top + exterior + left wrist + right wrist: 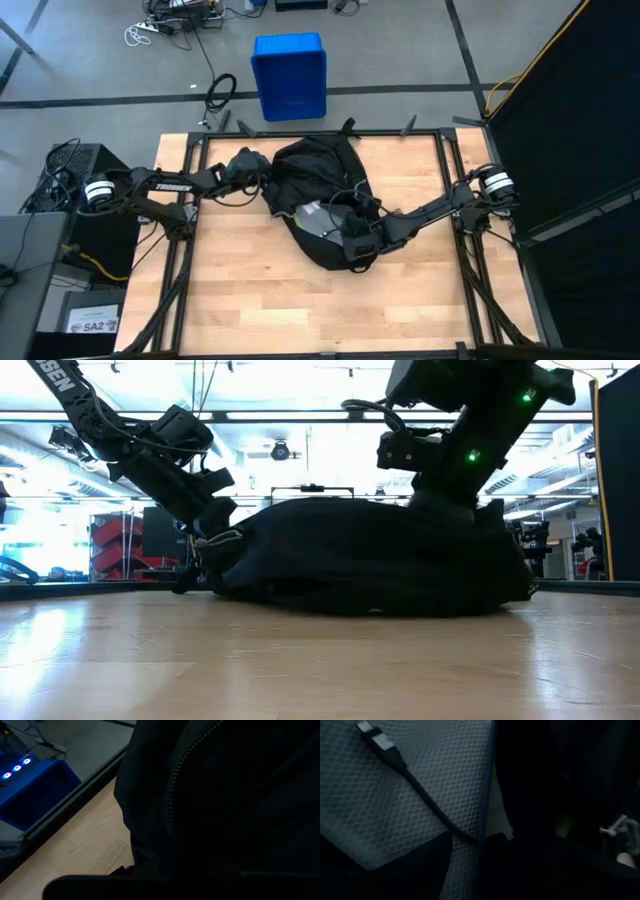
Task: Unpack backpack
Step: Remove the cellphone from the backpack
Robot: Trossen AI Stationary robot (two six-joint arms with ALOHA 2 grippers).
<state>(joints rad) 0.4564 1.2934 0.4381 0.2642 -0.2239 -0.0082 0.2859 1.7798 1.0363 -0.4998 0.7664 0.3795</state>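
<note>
The black backpack (320, 175) lies flat in the middle of the wooden table (250, 300), its main opening spread so that grey mesh lining (315, 215) shows. My left gripper (262, 182) is at the backpack's left edge, shut on the fabric there; in the low view the left gripper (207, 538) reaches it slanting down. My right gripper (352, 232) hangs over the opening on the backpack's near right side. The right wrist view looks close onto the mesh lining (420, 795) and a black cord (415, 782) lying on it. My left gripper holds the backpack by its left edge (225, 540), coming in from the table's left and slanting downward. The left wrist view is filled by black fabric and a zipper line (172, 805), which hide the fingers, so the kind of hold does not show. The backpack rests on the table.
A blue plastic bin (289, 75) stands on the floor beyond the table's far edge. Black frame rails (190, 200) run along the table's left and right sides. Bare wood lies toward the near edge. Cables (222, 92) lie on the floor behind.
</note>
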